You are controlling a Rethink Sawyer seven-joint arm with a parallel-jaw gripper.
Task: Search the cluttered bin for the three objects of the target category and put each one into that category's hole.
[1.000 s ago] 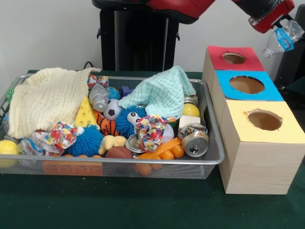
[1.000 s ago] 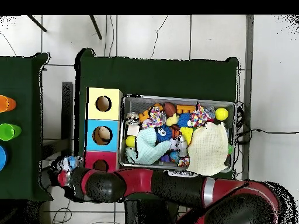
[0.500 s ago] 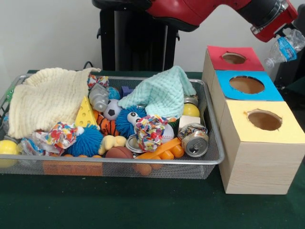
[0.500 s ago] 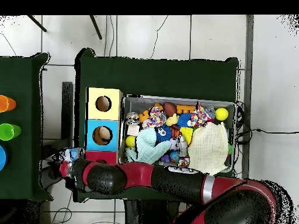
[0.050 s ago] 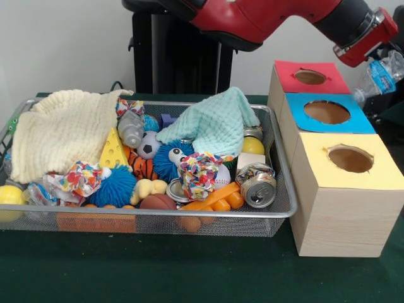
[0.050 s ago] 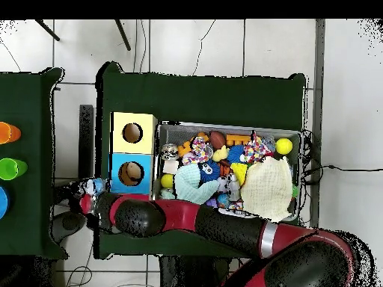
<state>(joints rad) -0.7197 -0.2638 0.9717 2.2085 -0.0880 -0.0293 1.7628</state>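
**Gripper with bottle to be centred over a hole before release**

Nearest the camera, the wire bin is crowded with balls, cloths and a dented can. Nothing in it needs touching for this step.

Just beside the bin a row of three boxes runs away from the viewer. The yellow box is closest, the blue box is in the middle and the red box is farthest. Each has a round hole cut in its top.

Beyond and to the side of the red box, a clear plastic bottle with a blue label is carried tilted in the air. It is clamped at the end of the arm, outside the edges of all three boxes. The pinch itself is mostly hidden by the wrist, so the closed grasp is judged from the bottle hanging free.

In the overhead view the bottle is seen off the boxes' outer side, level with the red end of the row.

The step in hand is judged to be the drop. Which hole belongs to bottles cannot be told from the pictures.

For a clean drop:
- The bottle should be brought fully over the chosen opening.
- It should be turned so its long axis points down into the hole, since laid crosswise it is likely to bridge the rim.
- It should be lowered close to the hole before it is let go, because a light, empty bottle can bounce off the lid.
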